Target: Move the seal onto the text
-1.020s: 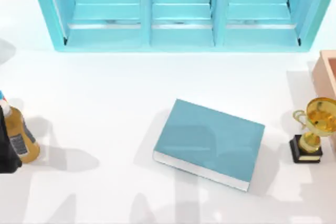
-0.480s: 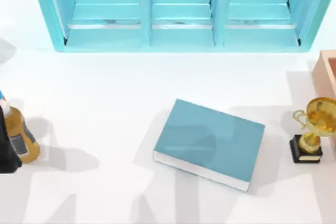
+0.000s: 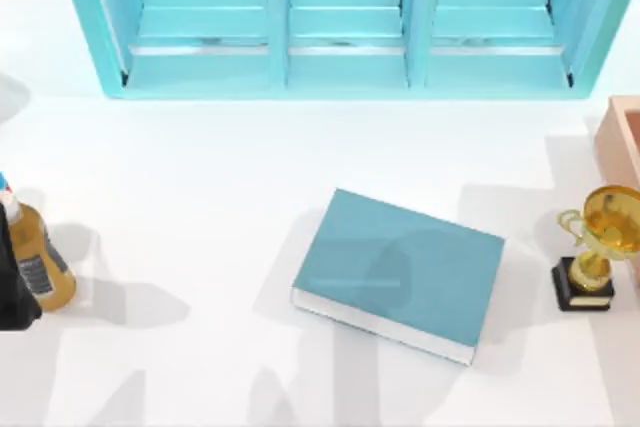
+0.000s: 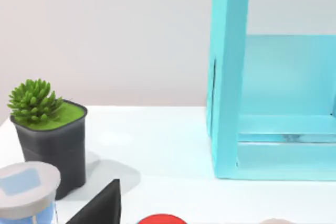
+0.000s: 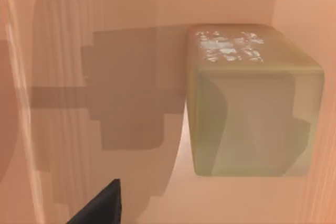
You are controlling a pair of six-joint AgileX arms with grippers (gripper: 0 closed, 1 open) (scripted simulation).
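The text (image 3: 400, 272) is a flat teal-blue book with white page edges, lying at an angle in the middle of the table. The seal (image 5: 252, 103) is a tan block with white marks on one face, resting against a pinkish surface close in front of my right wrist camera. A dark part of my right gripper (image 5: 100, 205) shows at the edge of that view, apart from the seal. A dark part of my left gripper (image 4: 100, 208) shows in the left wrist view, near the table's left side.
A teal shelf unit (image 3: 340, 22) spans the back of the table. At the right stand a gold trophy (image 3: 595, 247) on a black base and a pink box (image 3: 625, 137). An amber bottle (image 3: 35, 257) stands at the left. A potted succulent (image 4: 50, 132) and a grey-lidded can (image 4: 26, 187) are near the left gripper.
The objects on the table have not moved. The arm shadow lying across the book has slid to the right, toward the trophy.
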